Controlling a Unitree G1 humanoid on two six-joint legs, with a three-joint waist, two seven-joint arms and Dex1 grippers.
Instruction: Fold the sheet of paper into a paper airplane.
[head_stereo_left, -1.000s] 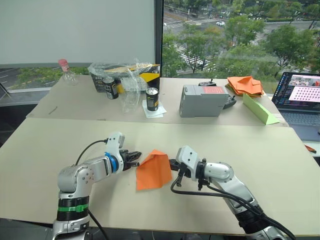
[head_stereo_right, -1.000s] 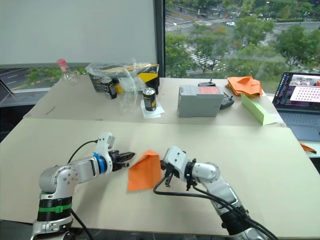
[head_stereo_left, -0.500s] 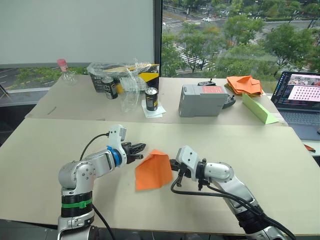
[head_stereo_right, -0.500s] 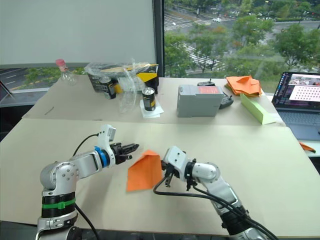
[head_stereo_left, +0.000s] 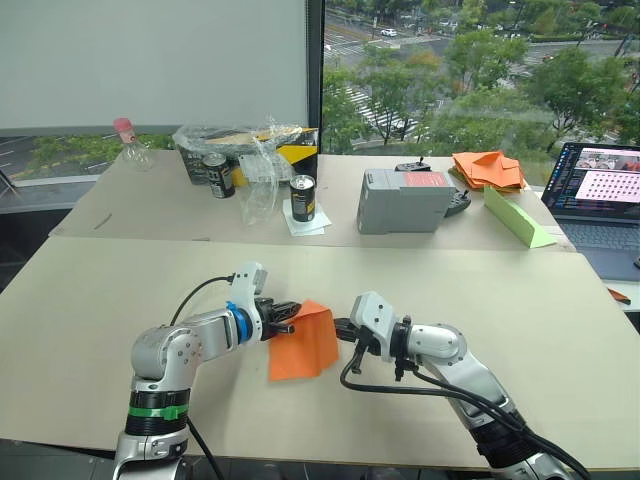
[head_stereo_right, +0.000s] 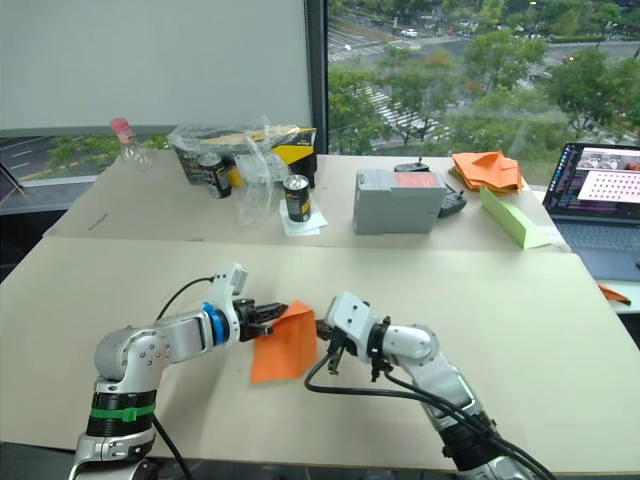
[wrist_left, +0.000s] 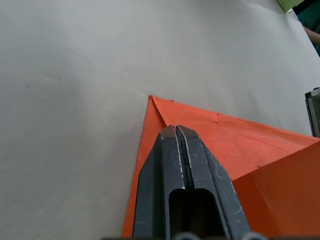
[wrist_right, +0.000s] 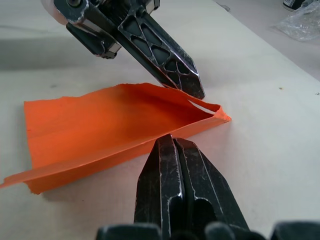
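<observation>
Near table (head_stereo_left: 90, 300): the sheet of paper (head_stereo_left: 305, 345) lies between the left claw (head_stereo_left: 288, 312), on its left, and the right claw (head_stereo_left: 342, 328), on its right. Far table (head_stereo_left: 150, 205), behind: cans (head_stereo_left: 304, 198) left, box (head_stereo_left: 404, 200) centre, laptop (head_stereo_left: 600, 195) right.

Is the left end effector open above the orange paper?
No, the left end effector has its fingers pressed together, resting over the sheet of paper.

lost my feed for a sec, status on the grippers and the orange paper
Left gripper shut, tip pressing on the sheet of paper. Right gripper shut at its opposite edge. Sheet partly folded, one flap raised off the table. Nothing in the way.
</observation>
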